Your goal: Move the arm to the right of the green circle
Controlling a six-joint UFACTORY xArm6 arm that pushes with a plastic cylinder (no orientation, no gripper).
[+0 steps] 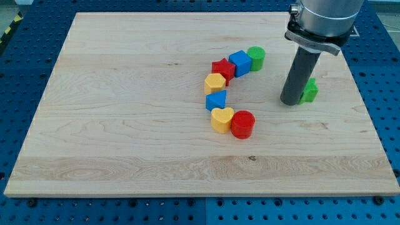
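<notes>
A pale wooden surface [125, 125] with visible grain sits on a blue perforated base. Near its middle, small plastic blocks curve in an arc. At the arc's upper end stands the green circle [256, 57], a short smooth cylinder, touching a blue cube [240, 63]. Next come a red star-like block [223, 69], a yellow hexagonal block [214, 83], a small blue angular block [216, 100], a yellow heart [222, 119] and a red cylinder [243, 124] touching it.

The arm's dark matte rod descends from a grey metal collar at the view's upper right. The tip [292, 102] rests on the surface, to the right of and below the green circle, apart from it. A second green block [309, 91], its shape partly hidden, sits just beside the rod on its right.

The arm has no jaws, so nothing opens, closes or grips.

The approach step appears well advanced: the tip is already on the circle's right side. The next move probably calls for sliding up and slightly left, level with the circle, without nudging either green block.
</notes>
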